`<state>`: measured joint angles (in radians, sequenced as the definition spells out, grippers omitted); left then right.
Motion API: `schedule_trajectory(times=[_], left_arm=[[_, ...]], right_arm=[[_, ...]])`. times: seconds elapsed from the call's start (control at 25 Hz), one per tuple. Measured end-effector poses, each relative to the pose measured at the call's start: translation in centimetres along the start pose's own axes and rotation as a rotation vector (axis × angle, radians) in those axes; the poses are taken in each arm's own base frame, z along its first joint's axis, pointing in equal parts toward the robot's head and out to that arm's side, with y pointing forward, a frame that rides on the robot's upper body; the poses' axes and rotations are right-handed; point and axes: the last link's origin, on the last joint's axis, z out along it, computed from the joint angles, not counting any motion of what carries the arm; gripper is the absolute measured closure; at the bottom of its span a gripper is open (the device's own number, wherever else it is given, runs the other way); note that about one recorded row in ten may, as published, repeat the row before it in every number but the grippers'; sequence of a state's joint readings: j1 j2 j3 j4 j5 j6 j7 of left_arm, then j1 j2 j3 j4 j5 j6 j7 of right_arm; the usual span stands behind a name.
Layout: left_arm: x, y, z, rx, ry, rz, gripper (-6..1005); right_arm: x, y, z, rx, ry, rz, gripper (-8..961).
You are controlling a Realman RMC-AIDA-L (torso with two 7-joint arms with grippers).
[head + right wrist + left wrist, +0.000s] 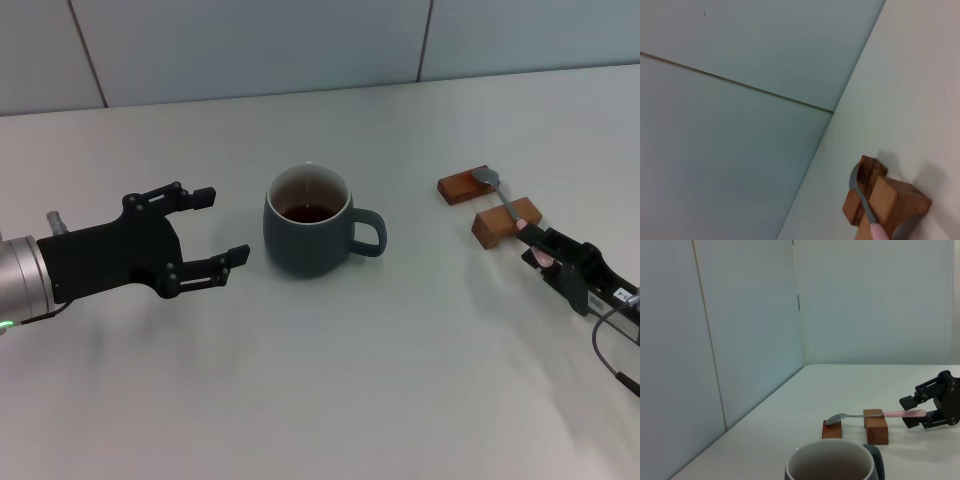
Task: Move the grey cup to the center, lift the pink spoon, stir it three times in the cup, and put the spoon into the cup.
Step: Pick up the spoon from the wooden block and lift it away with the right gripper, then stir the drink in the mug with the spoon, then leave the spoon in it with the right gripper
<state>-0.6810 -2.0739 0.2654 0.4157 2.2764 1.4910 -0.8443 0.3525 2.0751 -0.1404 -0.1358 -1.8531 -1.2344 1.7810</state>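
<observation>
**A:** On the worktop [330, 380], mid-scene, stands the grey cup [312, 235], dark liquid inside and its loop handle turned to the right. Why is the left gripper [213, 226] parked just to its left?

**B:** Its jaws are spread wide and touch nothing, with a clear gap to the cup wall. I judge the cup is already about where the task wants it (the centre), so that arm has nothing to hold.

**A:** And the pink spoon [508, 207]?

**B:** Over at the right, bridging two wooden blocks [489, 204]: the metal bowl rests on the far block, the neck crosses the near one, and the pink handle juts out past it. That raised perch leaves air under the handle, so jaws can close around it without scraping the worktop.

**A:** Is the right gripper [538, 250] on it?

**B:** It sits at the handle's end, jaws either side of the pink tip. The left wrist view suggests they are closing on it, but whether they pinch it yet, I cannot tell.

**A:** So the lift isn't done.

**B:** No, the spoon lies on both blocks.
</observation>
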Motion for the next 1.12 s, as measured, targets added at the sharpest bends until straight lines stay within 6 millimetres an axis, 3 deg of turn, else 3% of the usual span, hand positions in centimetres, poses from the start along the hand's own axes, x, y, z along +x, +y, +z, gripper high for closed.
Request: schedule_trajectory(times=[0.28,0.48,0.6,0.8,0.92,1.12], left_arm=[[0.0,0.1,0.1,-0.009,-0.005,0.014,179],[-0.1,0.1,0.0,-0.008,-0.006,0.019,179],[-0.2,0.2,-0.1,-0.006,-0.008,0.016,179],[-0.3,0.2,-0.1,-0.005,-0.008,0.015,179],[-0.3,0.2,-0.1,-0.005,-0.008,0.014,179],[-0.3,0.3,-0.1,-0.006,-0.005,0.010,179]], right_arm=[[0.1,-0.3,0.0,0.021,-0.005,0.005,547],[0.2,-0.4,0.0,0.026,-0.015,-0.006,772],[0.4,-0.6,-0.3,0.025,-0.021,-0.021,830],[0.2,-0.5,-1.6,-0.014,-0.084,-0.071,830],[-0.9,0.2,-3.1,-0.078,-0.155,-0.146,830],[-4.8,2.4,-5.8,-0.183,-0.187,-0.347,830]])
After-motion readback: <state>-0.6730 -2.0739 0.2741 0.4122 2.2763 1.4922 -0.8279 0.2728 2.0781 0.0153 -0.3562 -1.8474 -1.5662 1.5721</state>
